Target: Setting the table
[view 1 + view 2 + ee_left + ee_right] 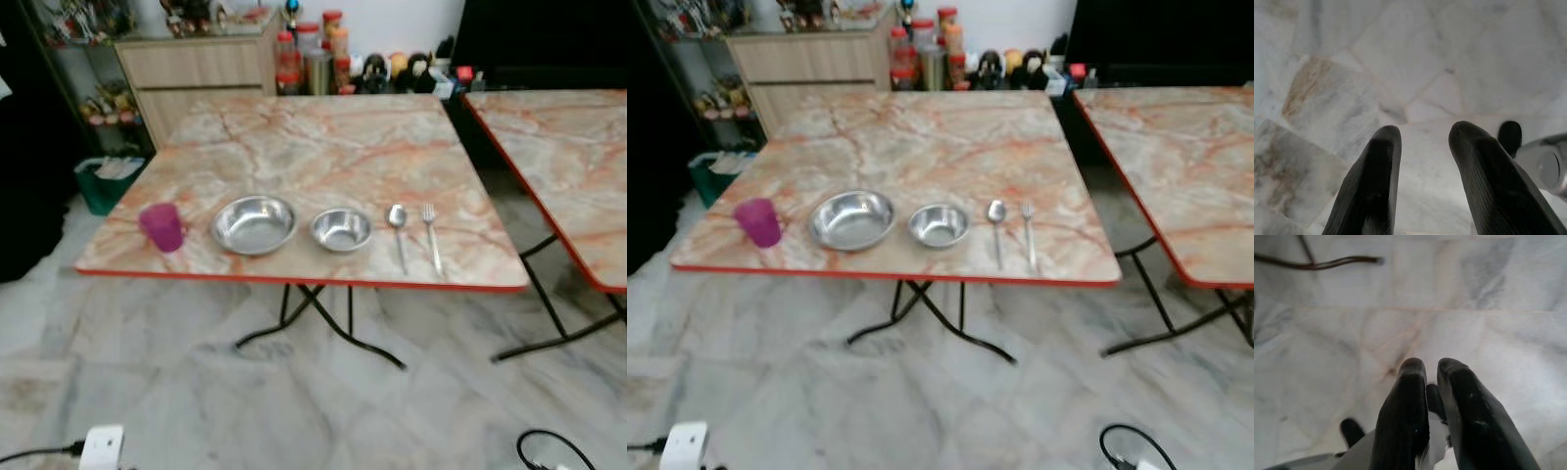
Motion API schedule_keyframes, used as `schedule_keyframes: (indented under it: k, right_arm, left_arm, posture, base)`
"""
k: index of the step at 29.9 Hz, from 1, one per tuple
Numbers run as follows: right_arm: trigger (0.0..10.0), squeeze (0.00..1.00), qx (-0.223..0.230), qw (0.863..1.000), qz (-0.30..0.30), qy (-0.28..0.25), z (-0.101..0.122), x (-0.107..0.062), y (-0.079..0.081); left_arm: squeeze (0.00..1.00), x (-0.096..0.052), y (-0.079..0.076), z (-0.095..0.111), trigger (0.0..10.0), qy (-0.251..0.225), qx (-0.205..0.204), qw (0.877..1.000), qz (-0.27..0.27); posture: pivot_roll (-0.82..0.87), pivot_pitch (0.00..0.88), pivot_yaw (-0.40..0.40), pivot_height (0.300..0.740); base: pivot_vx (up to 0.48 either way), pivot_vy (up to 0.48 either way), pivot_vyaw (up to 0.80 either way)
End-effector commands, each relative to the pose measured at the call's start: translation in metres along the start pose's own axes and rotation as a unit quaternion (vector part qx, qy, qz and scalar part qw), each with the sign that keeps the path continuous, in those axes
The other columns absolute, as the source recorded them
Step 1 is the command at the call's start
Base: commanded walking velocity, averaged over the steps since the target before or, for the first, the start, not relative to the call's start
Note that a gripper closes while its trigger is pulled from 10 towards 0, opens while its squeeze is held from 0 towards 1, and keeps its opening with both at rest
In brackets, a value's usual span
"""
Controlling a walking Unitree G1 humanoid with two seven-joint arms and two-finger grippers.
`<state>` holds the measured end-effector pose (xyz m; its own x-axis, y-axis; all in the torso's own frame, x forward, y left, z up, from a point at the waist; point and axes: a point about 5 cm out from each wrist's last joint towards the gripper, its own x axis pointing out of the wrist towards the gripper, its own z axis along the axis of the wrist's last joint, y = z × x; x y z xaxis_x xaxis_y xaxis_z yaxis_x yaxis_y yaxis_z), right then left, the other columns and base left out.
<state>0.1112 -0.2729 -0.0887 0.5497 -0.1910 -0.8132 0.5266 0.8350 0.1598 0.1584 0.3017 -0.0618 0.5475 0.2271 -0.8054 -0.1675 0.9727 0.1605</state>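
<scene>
Both arms hang over the floor: left gripper (pixel 1422 142) spread, right gripper (pixel 1432 377) nearly pressed together, both empty. Step closer before you reach for the purple cup (pixel 162 227) or fork (pixel 431 235).

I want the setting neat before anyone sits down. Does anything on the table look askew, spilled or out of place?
Nothing stands out. The cup, big bowl, small bowl, spoon and fork sit in a tidy row along the table's near edge, upright and apart, with no spill. The spoon and fork lie roughly parallel.
</scene>
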Motion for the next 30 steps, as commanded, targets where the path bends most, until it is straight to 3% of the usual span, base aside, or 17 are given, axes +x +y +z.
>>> schedule_keyframes:
  k: [1,5,12,17,20,30]
  right_arm:
    - [10.0,0.00,-0.002,1.000,-0.005,-0.005,0.004,0.000,-0.003]
    - [10.0,0.00,-0.001,1.000,-0.005,-0.006,0.004,0.000,-0.003]
    - [10.0,0.00,0.011,1.000,-0.003,-0.012,0.005,-0.001,-0.004]
    - [10.0,0.00,-0.015,1.000,-0.001,-0.009,0.005,-0.001,-0.004]
    - [10.0,0.00,0.001,1.000,-0.003,-0.012,0.004,-0.001,-0.004]
    - [10.0,0.00,0.014,1.000,-0.004,-0.012,0.003,-0.001,-0.005]
  left_arm:
    - [0.00,-0.001,0.002,-0.002,10.0,0.004,0.001,1.000,0.004]
    - [0.00,-0.001,0.003,-0.002,10.0,0.003,-0.002,1.000,0.007]
    - [0.00,0.002,-0.009,0.003,10.0,-0.019,-0.024,1.000,0.005]
    - [0.00,0.003,-0.011,0.006,10.0,-0.021,-0.017,1.000,0.006]
    - [0.00,0.003,-0.013,0.008,10.0,-0.024,-0.014,1.000,0.006]
    - [0.00,0.004,-0.014,0.011,10.0,-0.029,-0.015,0.999,0.003]
  posture:
    - [0.08,0.000,0.026,0.740]
    - [0.08,0.000,0.025,0.740]
    - [0.09,0.000,0.020,0.740]
    - [0.09,0.000,0.021,0.740]
    - [0.08,0.000,0.022,0.740]
    - [0.08,0.000,0.020,0.740]
  base:
    - [0.000,0.000,0.00]
    - [0.000,0.000,0.00]
    - [0.000,0.000,0.00]
    - [0.000,0.000,0.25]
    - [0.000,0.000,0.80]
    - [0.048,0.000,0.00]
